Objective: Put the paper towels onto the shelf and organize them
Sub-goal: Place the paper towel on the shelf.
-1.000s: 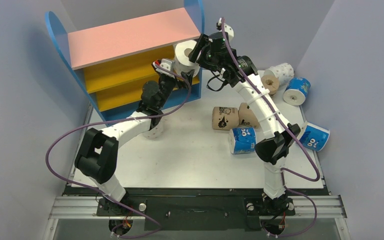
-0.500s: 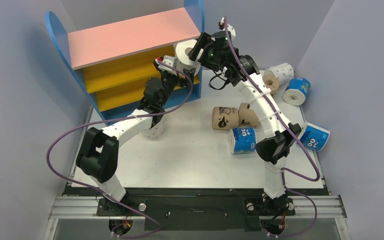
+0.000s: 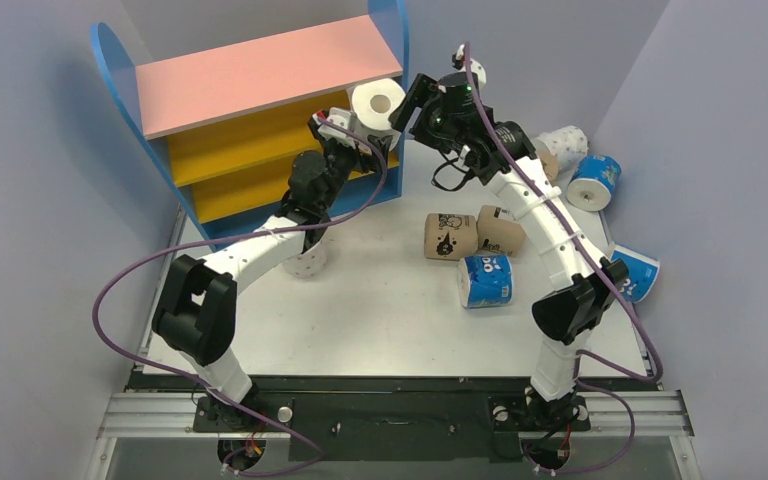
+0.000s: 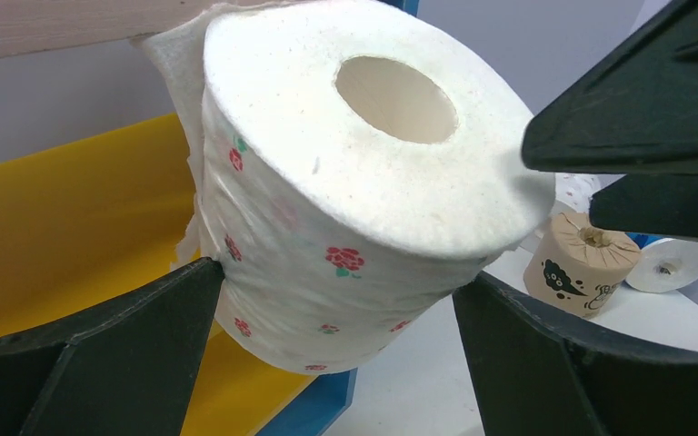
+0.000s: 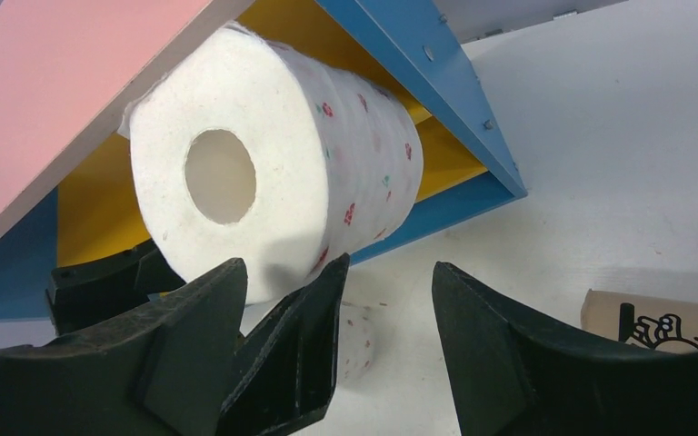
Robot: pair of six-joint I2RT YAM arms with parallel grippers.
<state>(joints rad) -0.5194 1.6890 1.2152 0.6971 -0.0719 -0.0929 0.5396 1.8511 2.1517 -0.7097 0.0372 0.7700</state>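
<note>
STEP: shelving one roll | left end effector (image 4: 341,282) clamps white flowered roll (image 4: 363,163) | right end effector (image 5: 388,268) open, empty, beside roll | NEXT (judged): push ahead into shelf (image 3: 260,70), release

**Table, shelf and loose rolls**

Your white table (image 3: 380,320) carries the shelf (image 3: 260,75) at upper left. Two tan rolls (image 3: 450,236) and a blue roll (image 3: 485,281) lie at centre. More rolls (image 3: 595,181) lie along the right side. A dotted roll (image 3: 310,268) lies just below the shelf.
</note>
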